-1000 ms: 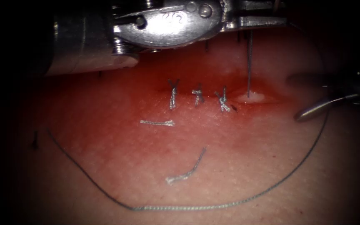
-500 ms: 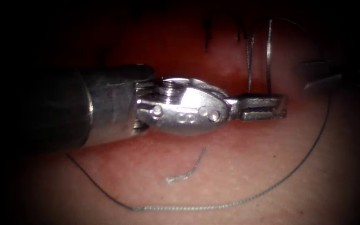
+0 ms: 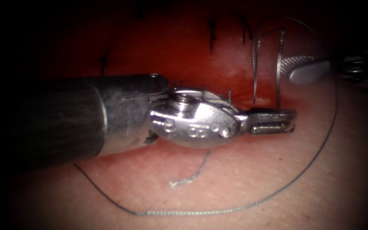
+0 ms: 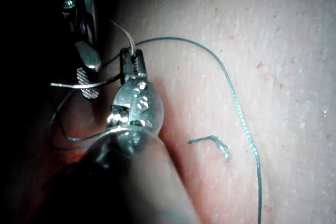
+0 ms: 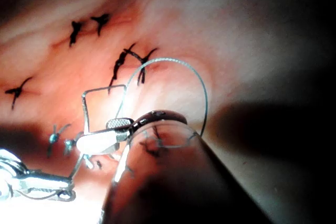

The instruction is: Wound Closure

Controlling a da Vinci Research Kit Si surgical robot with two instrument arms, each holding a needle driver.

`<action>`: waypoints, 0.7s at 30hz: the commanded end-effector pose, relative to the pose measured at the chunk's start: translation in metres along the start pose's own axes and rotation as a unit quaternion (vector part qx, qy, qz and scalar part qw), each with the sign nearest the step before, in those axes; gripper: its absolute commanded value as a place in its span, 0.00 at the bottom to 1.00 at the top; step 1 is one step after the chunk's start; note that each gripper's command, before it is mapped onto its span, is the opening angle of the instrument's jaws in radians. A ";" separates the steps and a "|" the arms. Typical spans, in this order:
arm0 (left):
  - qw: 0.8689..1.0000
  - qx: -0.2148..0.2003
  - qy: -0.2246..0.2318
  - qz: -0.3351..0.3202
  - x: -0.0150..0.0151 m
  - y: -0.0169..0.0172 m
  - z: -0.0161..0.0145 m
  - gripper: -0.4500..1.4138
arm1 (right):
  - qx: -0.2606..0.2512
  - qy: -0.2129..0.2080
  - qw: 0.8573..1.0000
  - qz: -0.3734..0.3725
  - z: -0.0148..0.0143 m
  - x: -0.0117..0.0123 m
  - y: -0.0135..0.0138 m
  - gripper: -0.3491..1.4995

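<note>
My left tool [image 3: 291, 121] lies across the cut in the tissue [image 3: 243, 170], covering the tied stitches. Its jaws are shut on the curved needle at the cut's right end. From the tissue the thread rises, arches over to the top end of the needle, which stands upright from these jaws. My right tool [image 3: 287, 69] reaches in from the right, jaws open, tips at the upright needle's shaft and holding nothing. The left wrist view has the left jaws [image 4: 131, 56] beside the right tool [image 4: 88, 80]. In the right wrist view the open right jaws [image 5: 94, 134] meet the needle [image 5: 84, 109].
A long slack run of thread [image 3: 235, 208] sweeps from the right side down across the near tissue and back to the left. A short cut end of thread [image 3: 190, 176] lies below the left tool. Dark marks [image 3: 212, 32] dot the far tissue. Red fluid stains the cut.
My left tool came down from the top of the picture onto the cut, bringing down the needle it holds, with the thread trailing from the needle's top end. My right tool rose and moved left to the needle.
</note>
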 end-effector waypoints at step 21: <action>1.000 -0.001 -0.007 0.004 0.0001 0.0000 0.0009 0.00 | -0.047 0.012 0.999 0.011 0.0034 -0.0003 0.0003 0.00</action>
